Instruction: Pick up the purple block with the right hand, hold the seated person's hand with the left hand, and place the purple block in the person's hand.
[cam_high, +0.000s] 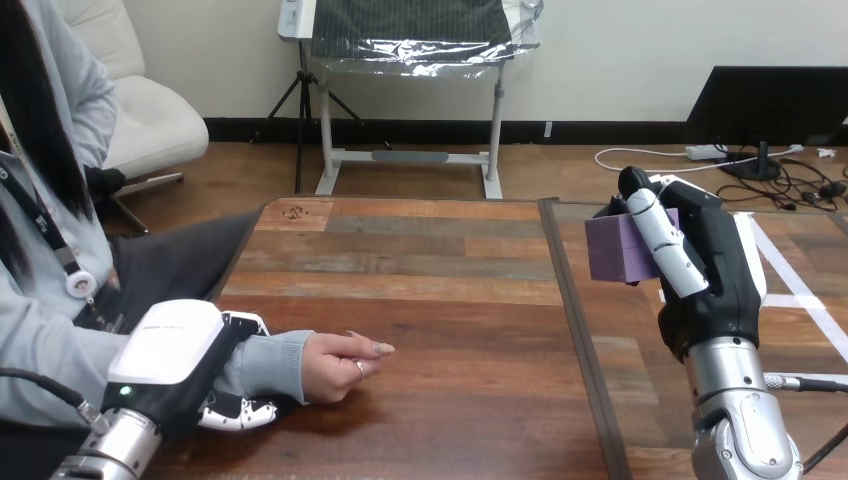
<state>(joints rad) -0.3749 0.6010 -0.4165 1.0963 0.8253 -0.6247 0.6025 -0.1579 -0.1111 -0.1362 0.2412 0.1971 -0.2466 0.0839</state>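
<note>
While the right hand is carrying the purple block in the air above the right part of the tabletop, the left hand is clasping the person's wrist near the bottom left corner. Its fingers are curling under the grey sleeve and over its top. That clasp is, by my judgement, steadying the person's hand so the block is getting a fixed target. The person's hand is resting on the tabletop just past the left hand, loosely curled rather than offering an open palm. The right hand's fingers are grasping the block: one white finger is crossing its near face, and the block's left part is jutting out of the grip toward the person. The block is hanging well apart from the person's hand, on the far side of the dark seam running down the tabletop, so the placing is not yet done.
</note>
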